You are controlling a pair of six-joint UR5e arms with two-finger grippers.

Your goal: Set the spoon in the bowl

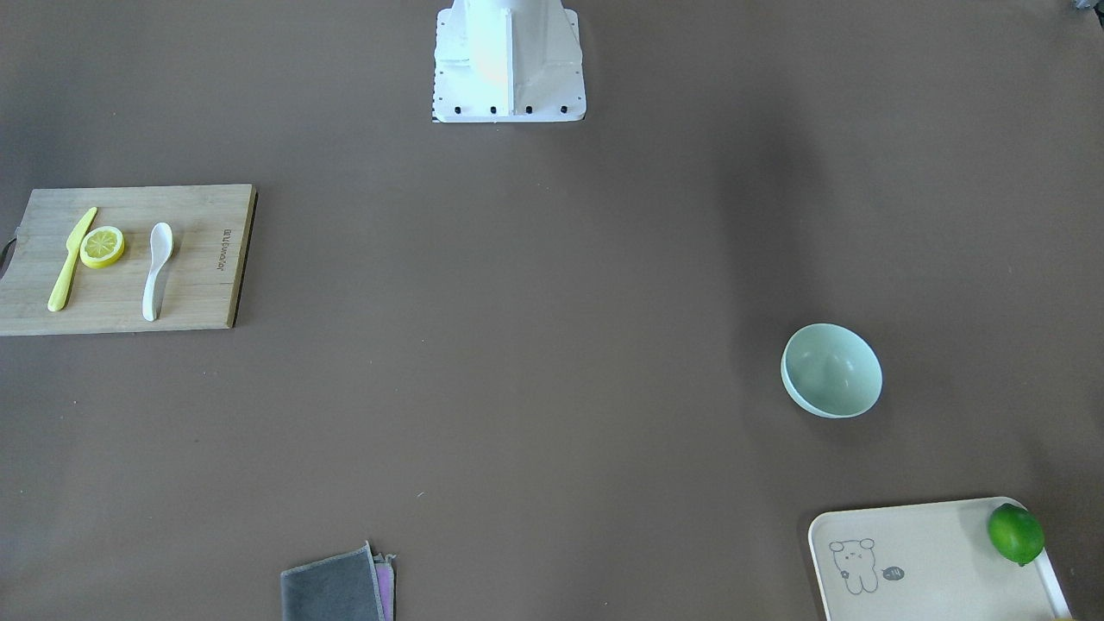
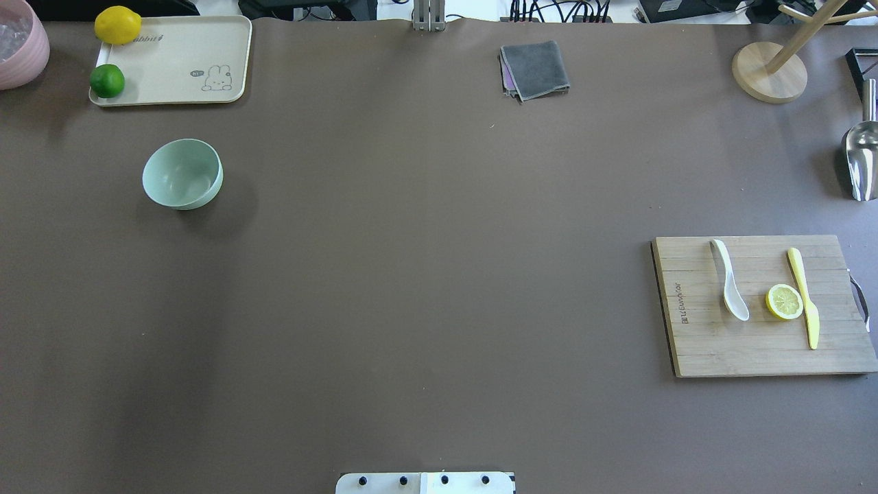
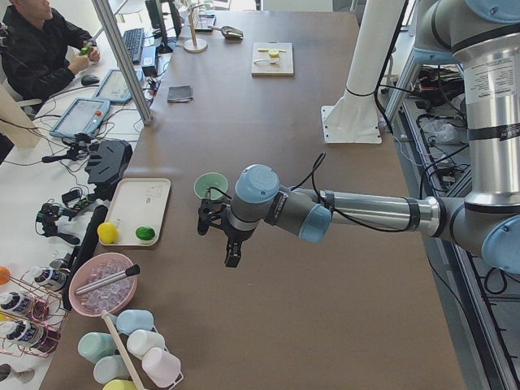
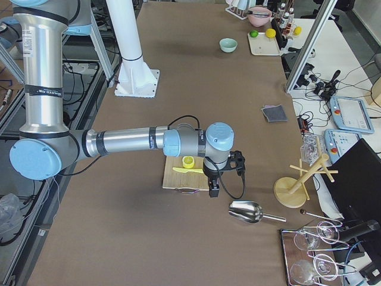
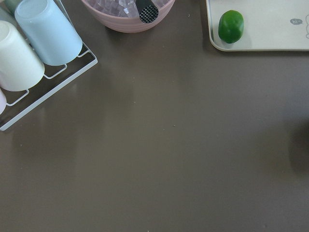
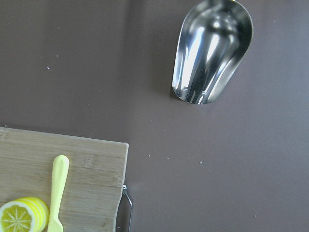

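Note:
The white spoon (image 1: 157, 269) lies on a wooden cutting board (image 1: 198, 293), scoop toward the robot; it also shows in the overhead view (image 2: 729, 288). The mint-green bowl (image 1: 831, 369) stands empty on the table at the far left in the overhead view (image 2: 182, 173). The left gripper (image 3: 231, 252) shows only in the exterior left view, above the table beside the bowl (image 3: 210, 185); it is open. The right gripper (image 4: 213, 189) shows only in the exterior right view, above the board's handle end; it is open.
A yellow knife (image 2: 804, 296) and lemon slice (image 2: 784, 301) share the board. A cream tray (image 2: 178, 62) holds a lime (image 2: 107, 81) and lemon (image 2: 117, 25). A pink bowl (image 2: 17, 41), grey cloth (image 2: 535, 68), wooden stand (image 2: 768, 72) and metal scoop (image 6: 212, 50) are around.

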